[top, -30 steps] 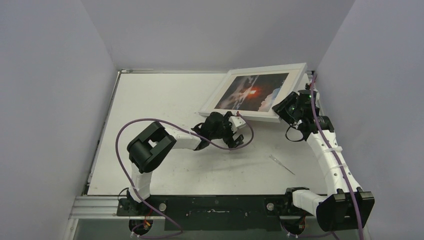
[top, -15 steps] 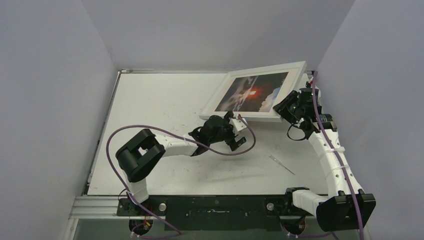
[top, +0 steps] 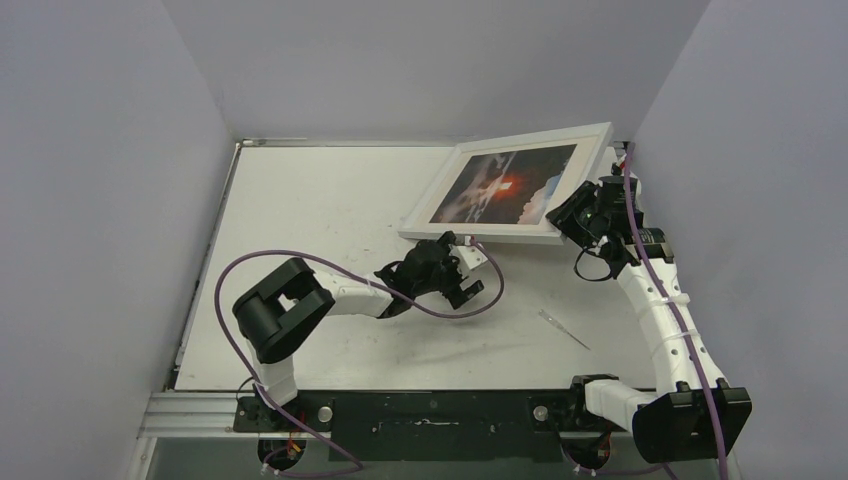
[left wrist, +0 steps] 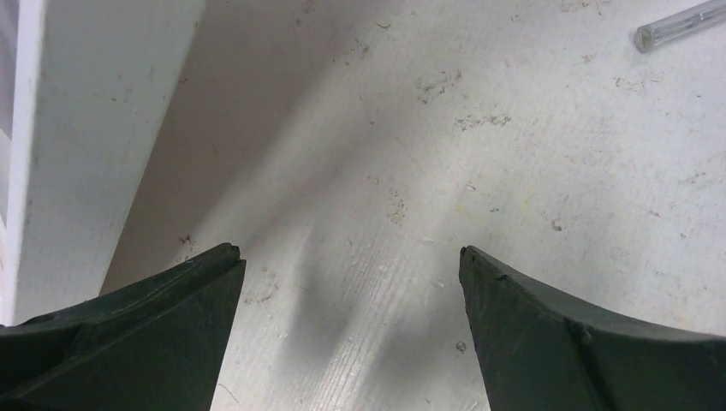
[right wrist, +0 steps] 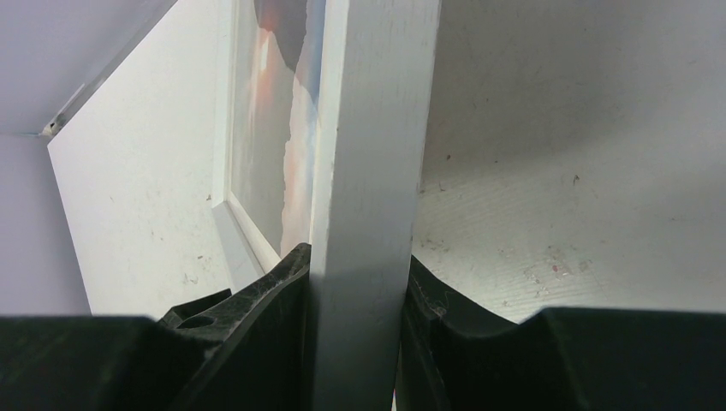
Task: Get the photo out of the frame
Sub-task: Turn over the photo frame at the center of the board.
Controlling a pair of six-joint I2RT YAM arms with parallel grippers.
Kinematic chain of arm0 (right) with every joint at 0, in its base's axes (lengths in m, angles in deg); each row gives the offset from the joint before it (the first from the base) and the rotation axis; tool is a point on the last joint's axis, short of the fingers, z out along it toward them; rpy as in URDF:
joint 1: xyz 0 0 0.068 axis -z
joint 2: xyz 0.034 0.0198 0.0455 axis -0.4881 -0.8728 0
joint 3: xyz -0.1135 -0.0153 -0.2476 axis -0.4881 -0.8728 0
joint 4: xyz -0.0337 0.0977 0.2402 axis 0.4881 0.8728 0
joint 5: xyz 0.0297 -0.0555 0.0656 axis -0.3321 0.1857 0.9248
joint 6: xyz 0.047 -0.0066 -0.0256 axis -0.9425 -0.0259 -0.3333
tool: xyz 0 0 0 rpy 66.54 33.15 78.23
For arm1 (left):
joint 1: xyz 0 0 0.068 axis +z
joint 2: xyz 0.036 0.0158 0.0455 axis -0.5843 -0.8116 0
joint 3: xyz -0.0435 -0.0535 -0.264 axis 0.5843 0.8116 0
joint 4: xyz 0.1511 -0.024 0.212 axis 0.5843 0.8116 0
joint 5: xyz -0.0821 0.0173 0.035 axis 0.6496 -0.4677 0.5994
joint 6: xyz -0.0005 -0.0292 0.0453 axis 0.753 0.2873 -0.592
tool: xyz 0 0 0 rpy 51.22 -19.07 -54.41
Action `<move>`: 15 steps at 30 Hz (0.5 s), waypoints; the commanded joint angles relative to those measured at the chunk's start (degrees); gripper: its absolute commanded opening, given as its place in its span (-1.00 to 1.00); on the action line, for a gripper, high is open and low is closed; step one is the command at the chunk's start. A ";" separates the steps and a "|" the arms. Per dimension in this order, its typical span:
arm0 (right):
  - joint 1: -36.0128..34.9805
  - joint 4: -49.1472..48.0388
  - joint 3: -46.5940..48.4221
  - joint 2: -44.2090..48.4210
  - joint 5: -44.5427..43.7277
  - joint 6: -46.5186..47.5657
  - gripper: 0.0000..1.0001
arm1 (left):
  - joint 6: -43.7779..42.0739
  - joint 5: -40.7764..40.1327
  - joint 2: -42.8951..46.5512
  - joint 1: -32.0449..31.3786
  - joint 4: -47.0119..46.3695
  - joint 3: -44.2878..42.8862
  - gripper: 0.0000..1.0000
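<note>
The frame (top: 583,139), white-bordered, is lifted and tilted at the back right of the table, with the photo (top: 505,183) of grey clouds and an orange glow facing up inside it. My right gripper (top: 574,222) is shut on the frame's right edge. In the right wrist view both jaws press the white edge (right wrist: 377,171), and the photo (right wrist: 276,128) shows to its left. My left gripper (top: 474,275) stands open just below the frame's near left corner, low over the table. In the left wrist view its fingers (left wrist: 347,257) hold nothing, and the frame's side (left wrist: 86,128) rises at the left.
A thin clear stick (top: 563,328) lies on the table right of centre; its end (left wrist: 681,24) shows in the left wrist view. Grey walls close in on three sides. The scuffed white tabletop (top: 330,200) spreads to the left.
My left arm has drawn its elbow left and its gripper has shifted slightly under the frame's corner. The right gripper and frame have stayed put.
</note>
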 commanded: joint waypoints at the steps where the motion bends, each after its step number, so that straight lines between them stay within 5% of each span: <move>1: -0.12 -4.86 2.54 2.81 -1.86 7.49 -0.89 | 0.03 -1.13 -0.22 -0.21 -0.39 -1.49 0.93; 15: 0.11 -4.12 2.97 3.55 -2.63 7.94 -0.89 | 0.44 -1.18 -5.93 -0.40 1.10 -5.77 0.93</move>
